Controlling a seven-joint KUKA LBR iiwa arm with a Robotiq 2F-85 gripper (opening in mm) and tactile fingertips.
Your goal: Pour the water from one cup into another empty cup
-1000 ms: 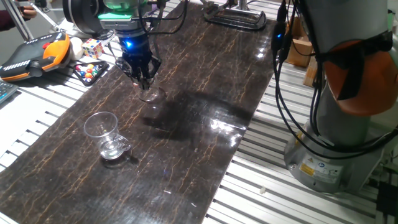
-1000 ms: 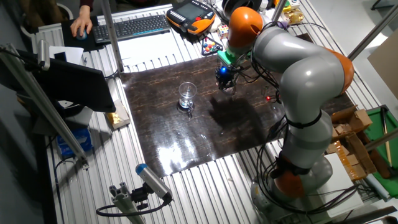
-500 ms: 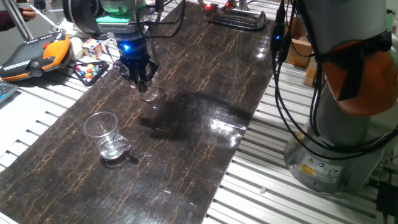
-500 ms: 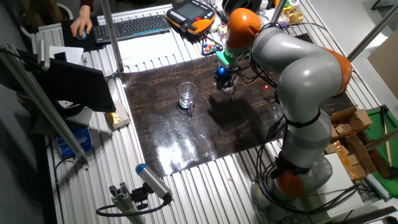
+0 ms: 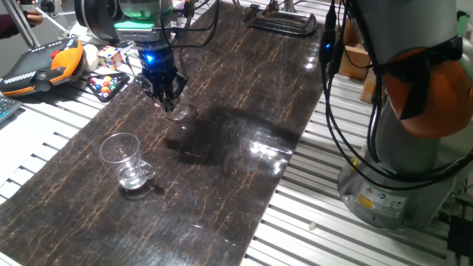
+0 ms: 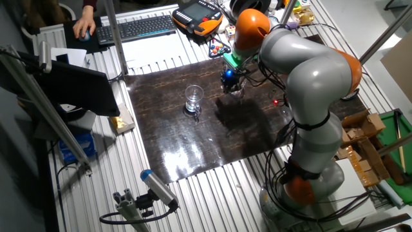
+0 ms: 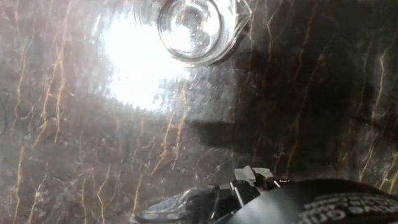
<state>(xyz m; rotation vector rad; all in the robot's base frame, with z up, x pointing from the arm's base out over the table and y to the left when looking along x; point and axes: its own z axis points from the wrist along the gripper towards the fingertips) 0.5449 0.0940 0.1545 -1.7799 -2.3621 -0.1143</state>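
While hanging just above the smaller glass cup [image 5: 177,112] near the tabletop [image 5: 244,89] edge beside the toys, claw [image 5: 166,94]: shut. Apart toward the middle, handled glass cup [image 5: 127,162], upright.

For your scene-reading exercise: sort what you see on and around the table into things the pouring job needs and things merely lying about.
Needed for the job:
- handled cup, standing alone
- small cup, below the gripper
- water: too faint to make out

Lying about:
- orange pendant
- Rubik's cube
- tray of coloured balls
- keyboard
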